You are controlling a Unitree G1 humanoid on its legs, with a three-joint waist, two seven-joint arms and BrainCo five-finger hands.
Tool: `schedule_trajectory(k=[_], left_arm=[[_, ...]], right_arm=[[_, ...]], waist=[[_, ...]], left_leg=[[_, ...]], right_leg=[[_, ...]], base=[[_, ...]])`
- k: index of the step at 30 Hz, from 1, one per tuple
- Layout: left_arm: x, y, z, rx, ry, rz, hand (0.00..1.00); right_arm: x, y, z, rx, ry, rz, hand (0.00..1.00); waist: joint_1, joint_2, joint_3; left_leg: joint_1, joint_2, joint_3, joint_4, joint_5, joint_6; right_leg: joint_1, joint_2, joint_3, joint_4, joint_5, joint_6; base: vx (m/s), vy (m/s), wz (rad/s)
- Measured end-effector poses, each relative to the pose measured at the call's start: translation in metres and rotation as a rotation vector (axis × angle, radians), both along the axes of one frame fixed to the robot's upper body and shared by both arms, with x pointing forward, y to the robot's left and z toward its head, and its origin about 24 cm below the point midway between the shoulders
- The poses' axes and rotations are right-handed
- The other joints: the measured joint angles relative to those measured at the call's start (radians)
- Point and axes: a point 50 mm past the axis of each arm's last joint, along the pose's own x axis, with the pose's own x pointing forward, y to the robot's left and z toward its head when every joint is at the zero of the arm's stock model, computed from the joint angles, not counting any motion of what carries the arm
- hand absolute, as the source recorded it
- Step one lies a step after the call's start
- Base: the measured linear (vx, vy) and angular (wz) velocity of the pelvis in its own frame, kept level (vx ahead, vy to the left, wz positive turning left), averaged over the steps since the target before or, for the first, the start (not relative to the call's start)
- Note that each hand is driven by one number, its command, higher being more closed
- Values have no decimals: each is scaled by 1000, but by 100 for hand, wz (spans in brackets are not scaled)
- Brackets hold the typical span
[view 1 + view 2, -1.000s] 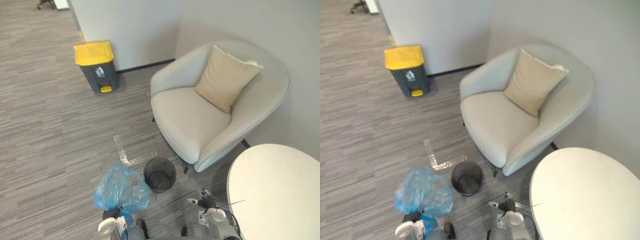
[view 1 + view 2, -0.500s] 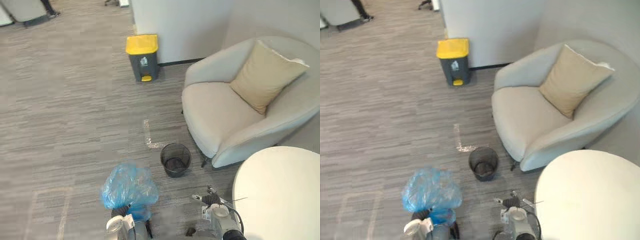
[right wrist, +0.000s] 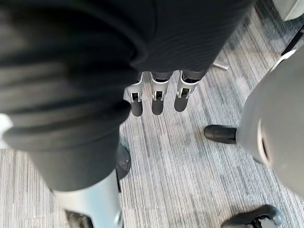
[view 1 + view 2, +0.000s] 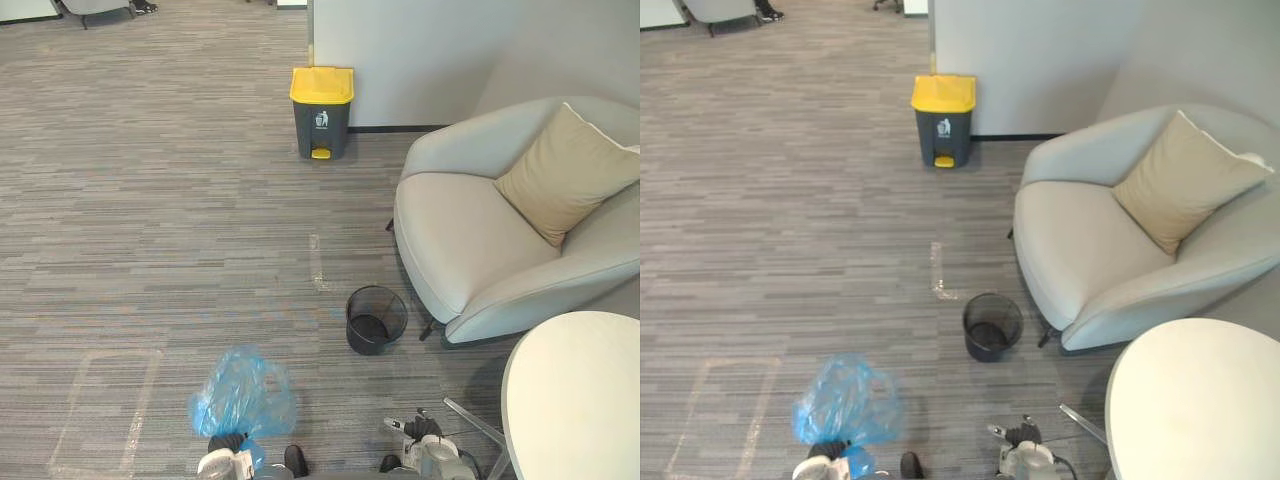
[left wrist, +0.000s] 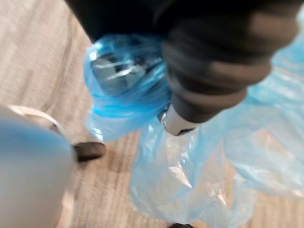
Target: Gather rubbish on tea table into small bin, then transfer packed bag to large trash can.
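The gathering step looks finished, and the transfer is the one in hand. The left hand (image 5: 213, 71) is carrying the blue rubbish bag (image 4: 243, 398) low at the robot's left side. Its fingers (image 5: 114, 71), showing through the plastic, are curling round the bunched neck of the bag, while the bag's loose body is hanging below over the carpet. The bag is sitting well apart from the small black mesh bin (image 4: 376, 318), which is standing on the floor just beside the grey armchair (image 4: 470, 245) with its tan cushion (image 4: 565, 172). The round white worktop (image 4: 575, 400) is showing bare at the robot's right.

The right hand (image 3: 156, 71) is hanging idle near the worktop's edge. Its fingers (image 3: 156, 102) are pointing down at a slant over the carpet and grasping nothing.

The large trash can (image 4: 321, 112), grey with a yellow lid and a yellow foot pedal, is standing against the wall far ahead with its lid shut. A wide stretch of carpet, with a strip of pale floor tape (image 4: 317, 262), is lying between it and the bag.

The next move, as I judge it, is calling for walking across that open floor while the left hand is gripping the bag firmly enough that the neck is not slipping. At the can the lid needs lifting, by the pedal or the free right hand. Then the bag needs lowering inside.
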Motion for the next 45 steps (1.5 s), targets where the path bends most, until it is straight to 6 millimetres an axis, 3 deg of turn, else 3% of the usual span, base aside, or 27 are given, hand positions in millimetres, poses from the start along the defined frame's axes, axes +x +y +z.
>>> schedule_trajectory(k=[1, 2, 4, 5, 7, 10, 12, 14, 15, 16, 17, 19, 20, 21, 22, 24, 25, 27, 28, 29, 31, 34, 37, 39, 41, 44, 45], left_arm=[[0, 3, 0, 7, 1, 0, 100], [0, 3, 0, 7, 1, 0, 100], [0, 1, 0, 3, -1, -5, 100], [2, 0, 1, 2, -7, -6, 100], [4, 3, 3, 9, -22, 7, 100], [3, 6, 3, 14, -20, 22, 100], [4, 3, 2, 2, -25, 42, 100], [5, 1, 2, -5, -28, 43, 100], [8, -1, 3, -11, -35, 45, 100], [10, -4, 2, -21, -34, 44, 100], [11, -9, 2, -36, -41, 46, 100], [22, -26, 4, -91, -79, 57, 100], [21, -30, 4, -108, -87, 62, 100], [23, -28, 6, -107, -99, 72, 100], [28, -24, 9, -104, -126, 104, 100], [28, -23, 9, -106, -131, 110, 100], [35, -19, 14, -95, -167, 122, 100], [36, -17, 15, -86, -181, 129, 100], [32, -18, 13, -88, -173, 132, 100], [37, -13, 15, -76, -182, 133, 100], [42, -12, 17, -71, -198, 130, 100], [40, -14, 15, -73, -181, 119, 100], [40, -17, 15, -74, -170, 74, 100], [37, -20, 11, -83, -135, 53, 100], [31, -19, 8, -85, -110, 60, 100], [31, -19, 7, -84, -96, 47, 100], [31, -17, 7, -76, -90, 31, 100]], right_arm=[[0, -4, 0, -5, 0, -12, 0], [-1, -4, 0, -6, 1, -15, 0], [-3, -11, 0, -19, 6, -24, 0], [-6, -10, -1, -18, 12, -26, 0], [-6, -9, 0, -15, -1, -29, 0], [-5, -3, 0, 0, -9, -33, 0], [-3, 0, 0, 10, -18, -37, 0], [-2, -2, 1, 12, -22, -59, 0], [-4, -4, 1, 12, -24, -76, 0], [-5, -5, 0, 12, -21, -84, 0], [-1, -8, 2, 5, -31, -96, 0], [2, -12, 4, -6, -45, -90, 0], [2, -9, 5, -4, -52, -80, 0], [1, -5, 4, 9, -51, -77, 0], [6, 5, 5, 51, -60, -93, 0], [10, 9, 6, 66, -65, -92, 0], [15, 10, 8, 75, -79, -97, 0], [22, 11, 11, 74, -94, -93, 0], [26, 6, 13, 61, -111, -114, 0], [25, 5, 12, 57, -103, -107, 0], [26, 3, 13, 57, -105, -124, 0], [21, 4, 11, 61, -93, -144, 0], [17, 3, 10, 52, -86, -121, 0], [10, 3, 7, 53, -67, -118, 0], [8, 0, 7, 46, -78, -124, 0], [13, -1, 10, 42, -97, -124, 0], [15, 0, 10, 44, -96, -119, 0]], waist=[[-1, -17, 8], [-2, -18, 9], [-5, -10, 17], [-13, 0, 23], [-21, -6, 31], [-19, -27, 28], [-23, -15, 27], [-29, -9, 25], [-48, -13, 23], [-51, 6, 19], [-45, 27, 18], [-54, 55, 22], [-49, 65, 24], [-43, 67, 22], [-39, 66, 32], [-20, 62, 36], [11, 49, 49], [21, 42, 63], [25, 73, 57], [25, 43, 56], [25, 33, 49], [37, 18, 45], [31, 27, 52], [1, 34, 59], [-4, 33, 60], [-25, 27, 63], [-40, 17, 65]], left_leg=[[1, -31, -45, 18, -32, 19], [1, -33, -49, 19, -35, 22], [2, -31, -101, 63, -74, 39], [2, -22, -142, 110, -104, 52], [0, -4, -203, 187, -163, 67], [46, 9, -243, 201, -209, 75], [91, 10, -253, 194, -254, 50], [129, 10, -270, 175, -268, 35], [157, 4, -300, 185, -286, 9], [161, 18, -310, 203, -297, -1], [133, 29, -310, 284, -292, -17], [58, 23, -286, 505, -234, -94], [-21, 45, -250, 725, -178, -124], [-86, 75, -197, 877, -187, -103], [-182, 131, -108, 1032, -234, -23], [-258, 158, -71, 1051, -278, 25], [-349, 195, -54, 986, -313, 27], [-380, 216, -67, 852, -311, 2], [-368, 254, -134, 557, -117, -77], [-357, 223, -108, 568, -146, -66], [-336, 198, -86, 546, -182, -63], [-267, 177, 2, 564, -255, -16], [-128, 165, 46, 489, -293, 3], [-16, 162, 67, 419, -299, 0], [69, 160, 94, 349, -300, -5], [157, 157, 96, 285, -299, -6], [185, 141, 65, 257, -299, -6]], right_leg=[[-3, -49, -21, 81, -46, 10], [-2, -51, -22, 91, -46, 9], [-58, -89, 13, 299, -41, -56], [-115, -92, 83, 455, 1, -126], [-202, -31, 207, 624, -48, -103], [-271, 71, 193, 621, -151, -77], [-311, 175, 153, 430, -141, -93], [-322, 220, 138, 358, -107, -145], [-307, 245, 109, 277, -40, -202], [-285, 246, 92, 276, -45, -201], [-258, 243, 73, 271, -46, -219], [-202, 231, 40, 261, -50, -218], [-124, 232, 54, 204, -51, -218], [-70, 242, 92, 161, -61, -214], [21, 244, 147, 94, -83, -210], [67, 234, 188, 58, -83, -209], [98, 202, 228, 47, -85, -205], [113, 171, 241, 65, -100, -180], [127, 152, 275, 94, -161, -73], [132, 116, 286, 91, -176, -45], [121, 111, 305, 97, -156, -43], [109, 79, 343, 173, -118, -25], [-82, 59, 374, 611, -30, 67], [-219, 58, 298, 861, -73, 12], [-301, 59, 201, 868, -110, -23], [-376, 88, 46, 610, -131, -74], [-378, 130, 43, 378, -55, -81]], base=[[87, 61, 51], [112, 80, 58], [110, 77, 60], [190, 114, 99], [246, 75, 94], [316, 19, 50], [442, 15, 14], [506, -18, 40], [620, -47, 62], [773, -25, 60], [643, -5, 34], [627, -2, 26], [468, 38, -4], [665, 132, -32], [422, 123, -38], [545, 230, -70], [504, 262, -97], [329, 247, -94], [506, 449, -87], [427, 387, -71], [334, 259, -26], [441, 286, -66], [303, 146, -53], [343, 73, -7], [392, 29, -26], [374, -58, -5], [441, -146, 32]])
